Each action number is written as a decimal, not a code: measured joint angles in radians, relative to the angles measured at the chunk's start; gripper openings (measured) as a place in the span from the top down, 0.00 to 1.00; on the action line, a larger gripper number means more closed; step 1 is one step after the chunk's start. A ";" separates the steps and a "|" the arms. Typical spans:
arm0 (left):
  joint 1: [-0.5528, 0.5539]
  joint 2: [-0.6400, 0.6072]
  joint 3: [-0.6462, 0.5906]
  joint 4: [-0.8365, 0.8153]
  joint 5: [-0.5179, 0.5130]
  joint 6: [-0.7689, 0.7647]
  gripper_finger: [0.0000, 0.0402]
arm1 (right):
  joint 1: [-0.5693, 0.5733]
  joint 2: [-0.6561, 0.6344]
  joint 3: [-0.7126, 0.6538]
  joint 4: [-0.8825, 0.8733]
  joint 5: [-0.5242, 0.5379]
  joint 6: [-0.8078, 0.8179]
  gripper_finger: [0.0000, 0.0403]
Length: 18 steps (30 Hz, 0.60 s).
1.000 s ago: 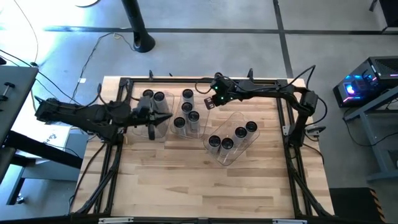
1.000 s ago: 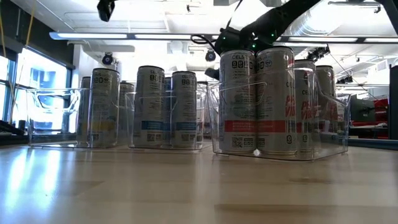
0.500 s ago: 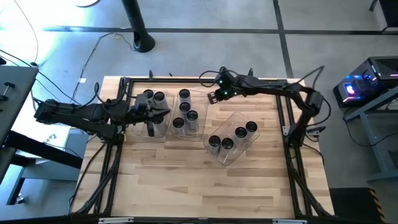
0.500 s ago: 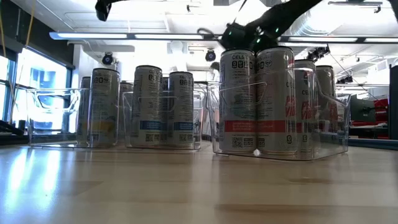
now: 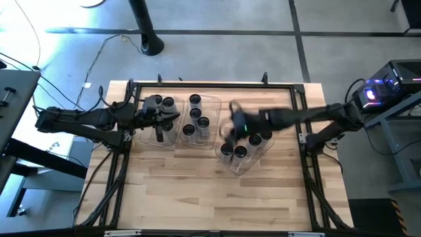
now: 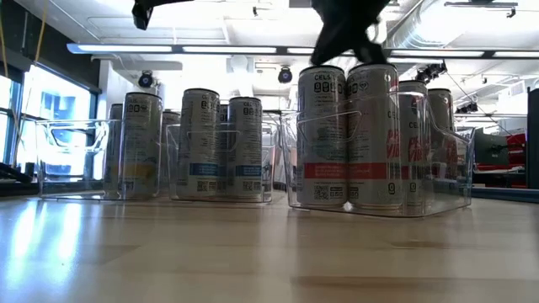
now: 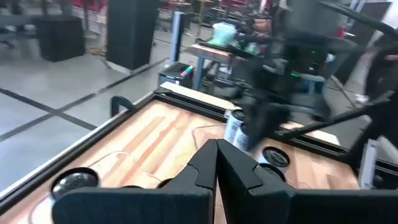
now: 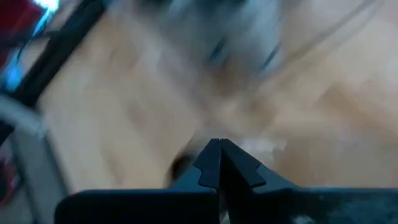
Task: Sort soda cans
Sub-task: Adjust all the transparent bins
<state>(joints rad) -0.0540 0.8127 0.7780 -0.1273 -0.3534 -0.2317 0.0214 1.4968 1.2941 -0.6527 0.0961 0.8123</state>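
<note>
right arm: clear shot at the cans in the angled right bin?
Probably yes. The right hand, shut and empty, hovers at that bin; its four soda cans stand with tops uncovered. The left hand is away over the left bin.

Overhead straight down, table-level sideways, both sharing bins (image 5: 197, 118), wrists close-up

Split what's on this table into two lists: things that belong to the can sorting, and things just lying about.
Job:
- silvery-grey soda cans with dark round tops
- clear rectangular plastic bins
- left gripper, shut
- right gripper, shut

Lying about:
- black cables on the floor
- black pole base
</note>
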 joint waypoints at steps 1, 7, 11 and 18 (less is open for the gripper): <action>0.008 0.000 0.000 0.000 0.021 0.000 1.00 | 0.053 0.000 0.000 -0.019 -0.001 0.037 1.00; 0.054 0.000 0.000 -0.001 0.103 0.001 1.00 | 0.320 -0.005 -0.001 0.001 0.005 0.248 1.00; 0.075 0.000 0.000 -0.001 0.140 0.000 1.00 | 0.457 0.000 -0.001 -0.007 0.021 0.436 1.00; 0.095 0.000 0.000 0.002 0.162 0.000 1.00 | 0.569 0.074 -0.031 -0.385 -0.099 0.775 1.00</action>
<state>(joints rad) 0.0410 0.8131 0.7780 -0.1256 -0.1913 -0.2314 0.5903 1.5710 1.2626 -1.0378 -0.0034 1.5870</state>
